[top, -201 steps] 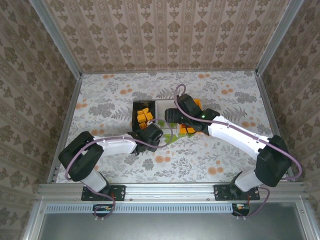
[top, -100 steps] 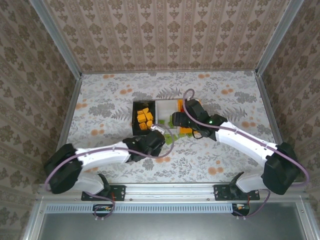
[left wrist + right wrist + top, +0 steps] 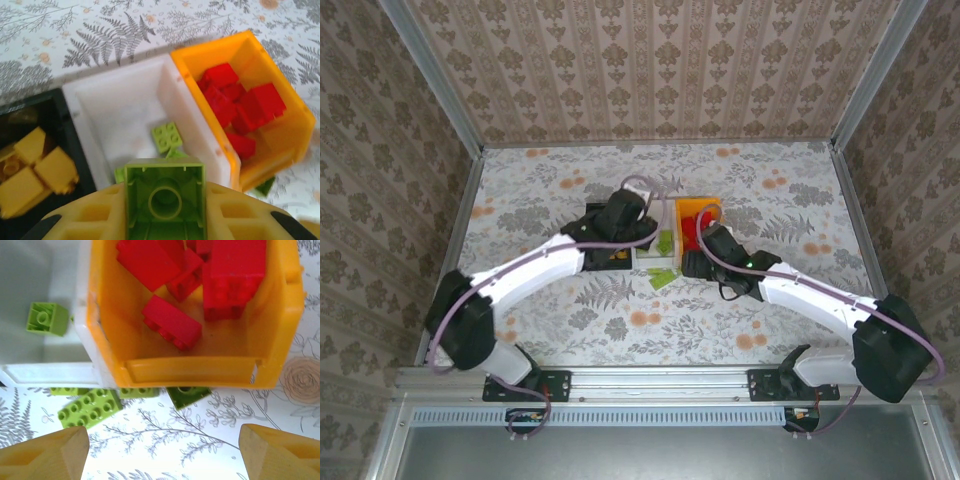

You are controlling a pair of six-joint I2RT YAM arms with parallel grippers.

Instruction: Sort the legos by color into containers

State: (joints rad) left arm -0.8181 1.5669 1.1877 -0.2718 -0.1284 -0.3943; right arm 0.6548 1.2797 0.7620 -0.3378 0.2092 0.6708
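Observation:
Between the yellow fingers of my left gripper [image 3: 165, 200] sits a light green lego [image 3: 165, 192], hollow side toward the camera; the gripper is shut on it above the near end of the white bin [image 3: 120, 90]. Another green lego [image 3: 167, 136] lies inside that bin. Orange-yellow legos [image 3: 35, 170] fill the black bin [image 3: 70, 130], and red legos [image 3: 172, 322] lie in the orange bin [image 3: 190, 370]. My right gripper [image 3: 162, 460] is open over the table just in front of the orange bin, holding nothing. Four green legos [image 3: 90, 407] lie on the table against the bins' near walls.
The three bins stand side by side mid-table: black on the left, white [image 3: 650, 255] in the middle, orange [image 3: 700, 208] on the right. My left arm [image 3: 550, 262] crosses over the black bin. Patterned walls enclose the table on three sides.
My left arm has swung from the table in front of the bins up over the white bin, carrying the green lego. My right gripper has drawn back from the orange bin toward the near side.

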